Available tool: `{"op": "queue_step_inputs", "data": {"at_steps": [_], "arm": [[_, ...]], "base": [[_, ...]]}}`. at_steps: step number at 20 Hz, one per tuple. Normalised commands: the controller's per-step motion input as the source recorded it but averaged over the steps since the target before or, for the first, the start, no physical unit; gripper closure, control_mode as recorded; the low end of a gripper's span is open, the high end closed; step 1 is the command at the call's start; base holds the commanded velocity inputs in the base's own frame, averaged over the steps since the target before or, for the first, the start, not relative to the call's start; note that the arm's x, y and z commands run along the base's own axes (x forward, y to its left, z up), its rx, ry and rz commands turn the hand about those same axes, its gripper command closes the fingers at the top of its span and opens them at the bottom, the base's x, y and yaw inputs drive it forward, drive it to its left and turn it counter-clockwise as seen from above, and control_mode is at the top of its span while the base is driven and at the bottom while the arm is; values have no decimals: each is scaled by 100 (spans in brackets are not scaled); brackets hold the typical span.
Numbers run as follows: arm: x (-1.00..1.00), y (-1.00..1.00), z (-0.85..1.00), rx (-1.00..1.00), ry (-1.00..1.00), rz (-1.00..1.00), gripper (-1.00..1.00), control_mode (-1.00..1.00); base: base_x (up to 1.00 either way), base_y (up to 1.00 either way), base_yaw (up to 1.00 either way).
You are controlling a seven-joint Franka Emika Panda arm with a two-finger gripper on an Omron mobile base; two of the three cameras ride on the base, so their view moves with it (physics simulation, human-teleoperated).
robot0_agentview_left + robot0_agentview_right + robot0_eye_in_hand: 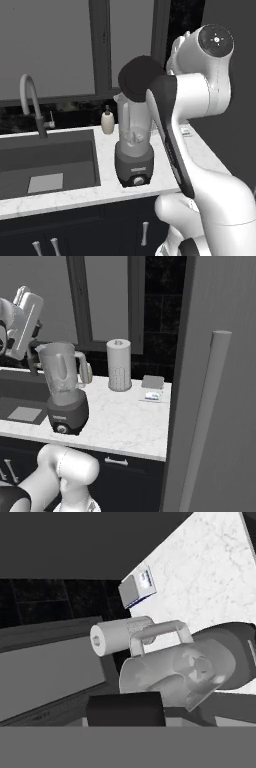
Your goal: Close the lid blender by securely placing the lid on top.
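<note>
Lid (137,77): light, stiff matte disc (little slip), pinched edge-on in closed gripper (125,717) above blender (134,145). Best held by rim, lowered flat.

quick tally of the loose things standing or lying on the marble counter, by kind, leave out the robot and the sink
Blender, clear plastic jar on dark grey motor base: 1
Small cream soap bottle: 1
White paper towel roll: 1
Small white and blue flat item: 1
Total: 4
</note>
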Motion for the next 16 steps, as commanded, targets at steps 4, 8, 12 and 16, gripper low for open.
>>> {"op": "queue_step_inputs", "data": {"at_steps": [4, 8, 12, 16], "arm": [[0, 12, -1, -6, 15, 0, 100, -100], [0, 0, -3, -3, 21, 0, 100, -100], [1, -6, -2, 0, 17, 0, 100, -100], [0, -11, -1, 0, 14, 0, 100, -100]], "base": [[0, 0, 0], [0, 0, 0], [0, 0, 0], [0, 0, 0]]}}
